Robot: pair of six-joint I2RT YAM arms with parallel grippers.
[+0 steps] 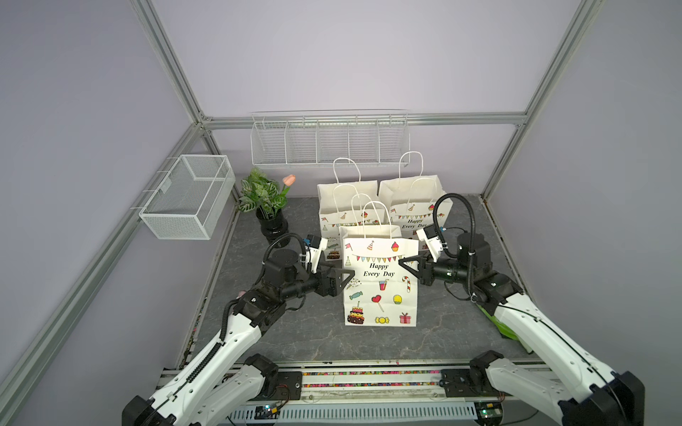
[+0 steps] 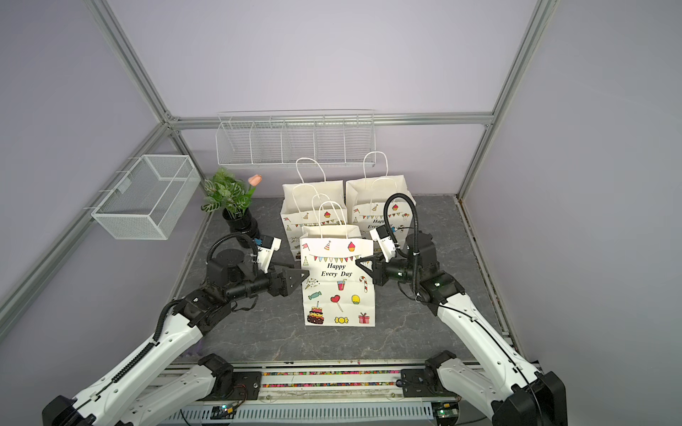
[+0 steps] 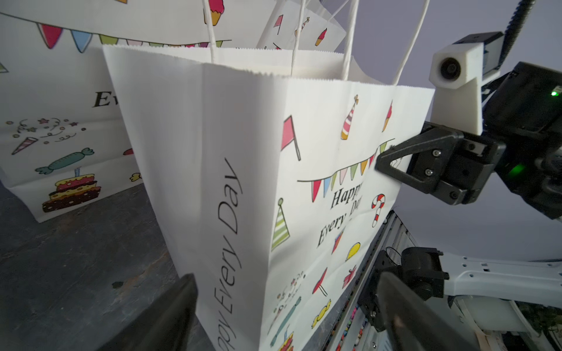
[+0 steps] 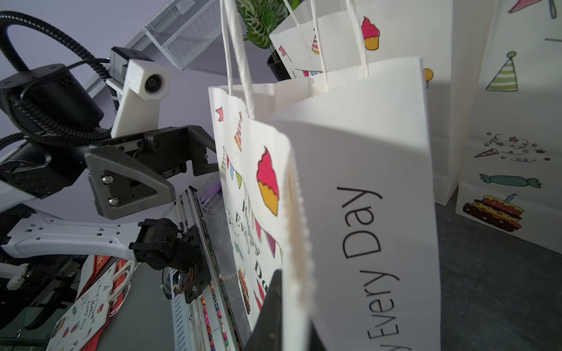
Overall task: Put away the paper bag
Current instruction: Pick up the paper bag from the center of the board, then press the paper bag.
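Jaws of the right gripper (image 1: 403, 262) are closed, pinching the right front edge of the bag (image 1: 380, 291) high up. The right wrist view shows the paper fold (image 4: 296, 231) running in between the fingers. The left gripper (image 1: 345, 268) is spread wide, straddling the bag's left front corner with a finger (image 3: 170, 313) on either side; contact unclear. The bag stands upright mid-table (image 1: 313, 339), handles up, between both grippers. Two rear bags (image 1: 347, 199) (image 1: 409, 195) stand side by side just behind it. A plant (image 1: 264, 195) is at back left. A mesh basket (image 1: 188, 195) hangs on the left wall and a wire rack (image 1: 328, 144) on the back wall.
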